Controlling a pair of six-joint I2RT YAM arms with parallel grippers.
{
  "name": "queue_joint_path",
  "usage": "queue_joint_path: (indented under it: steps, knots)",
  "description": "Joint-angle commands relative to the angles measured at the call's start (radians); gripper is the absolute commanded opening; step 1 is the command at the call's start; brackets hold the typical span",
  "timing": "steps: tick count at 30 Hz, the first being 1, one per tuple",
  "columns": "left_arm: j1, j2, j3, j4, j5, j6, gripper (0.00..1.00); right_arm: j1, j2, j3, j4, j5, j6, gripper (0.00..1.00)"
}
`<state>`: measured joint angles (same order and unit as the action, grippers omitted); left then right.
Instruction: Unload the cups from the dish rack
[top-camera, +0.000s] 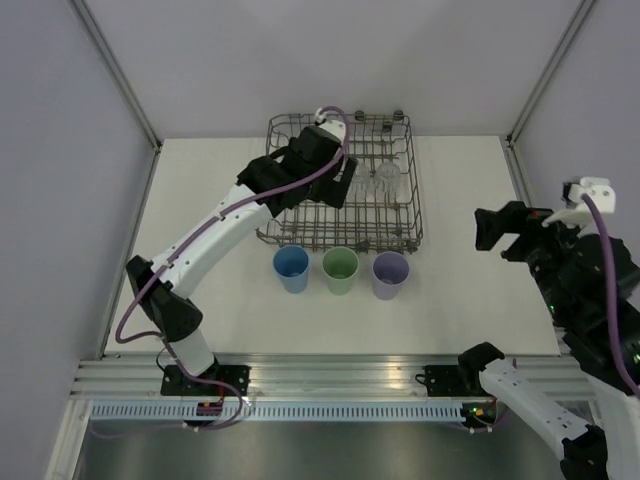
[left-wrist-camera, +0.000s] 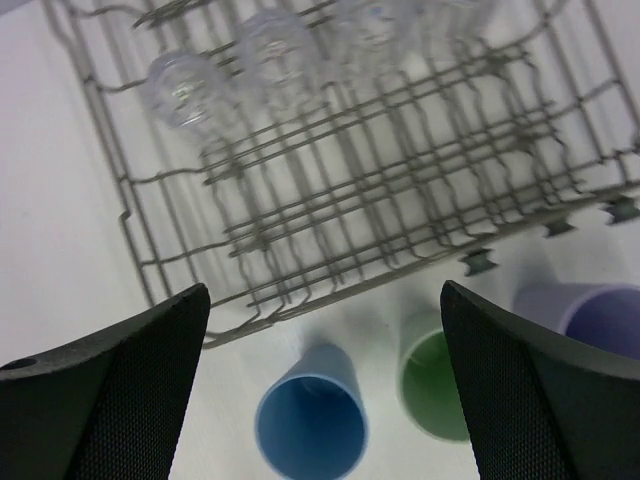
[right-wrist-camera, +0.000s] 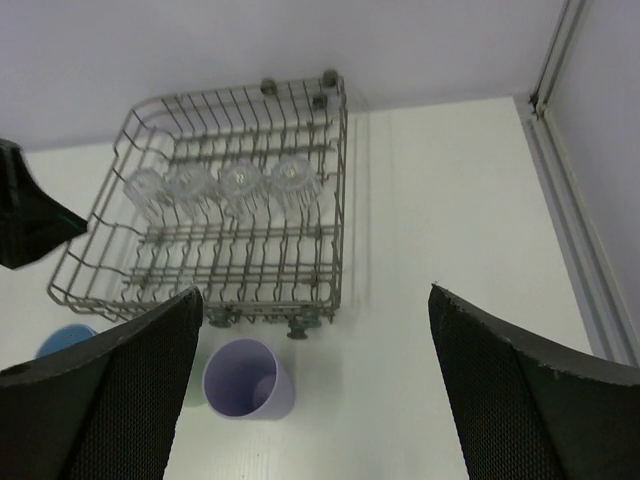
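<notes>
Left claw (left-wrist-camera: 322, 292), fingers apart, hovers above the dish rack (top-camera: 330, 238); clear glasses (left-wrist-camera: 185, 90) just ahead; right claw (right-wrist-camera: 314, 292) apart, well aside.

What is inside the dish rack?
Four clear glasses sit in a row inside the dish rack. No other cup shows there. From above, the left arm covers part of the row.

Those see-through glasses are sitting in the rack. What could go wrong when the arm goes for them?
The four clear glasses sit close together in one row, so the open left gripper may bump a neighbour while taking one. The dish rack has wire tines around them that might snag a finger or a glass on the way out. The blue cup, green cup and lilac cup crowd the table in front; a glass set down there could topple one.
</notes>
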<state>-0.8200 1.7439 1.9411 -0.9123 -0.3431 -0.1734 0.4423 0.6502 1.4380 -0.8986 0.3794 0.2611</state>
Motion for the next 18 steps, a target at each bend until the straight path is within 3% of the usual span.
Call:
queue_joint_path:
  steps: [1,10,13,18]
  knots:
    - [0.080,-0.139,-0.132,0.093,-0.125,-0.162,1.00,0.004,0.129,-0.070,0.067,-0.047,0.004,0.98]
    - [0.324,-0.401,-0.439,0.075,-0.146,-0.268,1.00,-0.001,0.507,-0.100,0.214,-0.135,-0.043,0.98]
    - [0.328,-0.487,-0.508,0.033,-0.189,-0.252,1.00,-0.042,0.655,-0.054,0.263,-0.224,-0.052,0.98]
    - [0.329,-0.595,-0.606,0.013,-0.200,-0.178,1.00,-0.057,0.872,0.035,0.317,-0.237,-0.069,0.98]
